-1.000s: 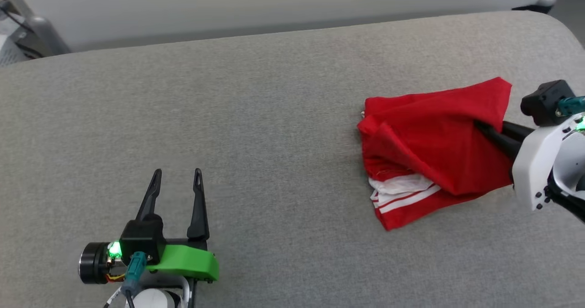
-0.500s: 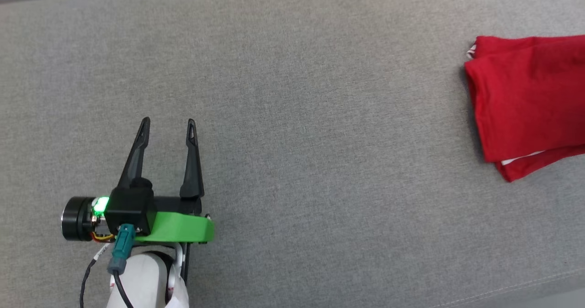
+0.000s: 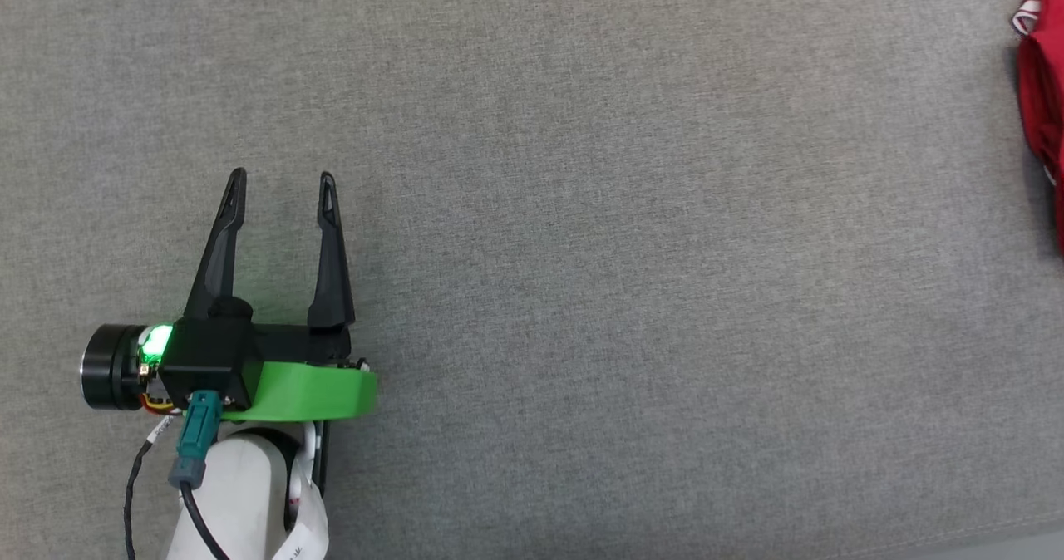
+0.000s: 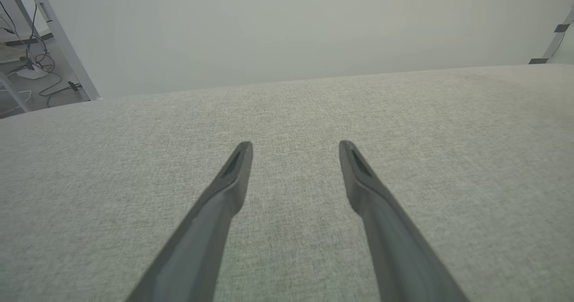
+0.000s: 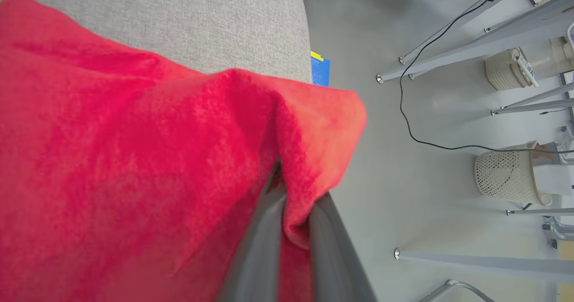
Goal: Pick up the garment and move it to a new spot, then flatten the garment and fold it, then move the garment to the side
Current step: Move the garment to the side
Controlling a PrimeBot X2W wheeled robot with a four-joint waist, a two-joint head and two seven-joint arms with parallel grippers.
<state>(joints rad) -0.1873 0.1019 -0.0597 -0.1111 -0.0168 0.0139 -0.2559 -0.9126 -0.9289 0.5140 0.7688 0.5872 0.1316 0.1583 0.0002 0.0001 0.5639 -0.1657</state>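
Note:
The garment (image 3: 1046, 95), a red jersey with a bit of striped trim, lies at the far right edge of the head view on the grey cushion (image 3: 598, 277). In the right wrist view the same red garment (image 5: 134, 158) spreads across the left and middle, and my right gripper (image 5: 280, 176) is shut on a fold of it near its corner. My left gripper (image 3: 283, 179) stands open at the lower left of the head view, far from the garment. Its fingers (image 4: 233, 176) hover over bare fabric with nothing between them.
The cushion's end (image 5: 287, 37) drops off to a pale floor beside the garment's held corner. On that floor stand metal table legs (image 5: 448, 46), a black cable (image 5: 417, 127) and mesh baskets (image 5: 506, 176). A pale wall (image 4: 287, 28) runs behind the cushion.
The head camera has tipped down, and my right gripper has pulled the garment to the picture's right edge and the right arm has left it. My left gripper stays open.

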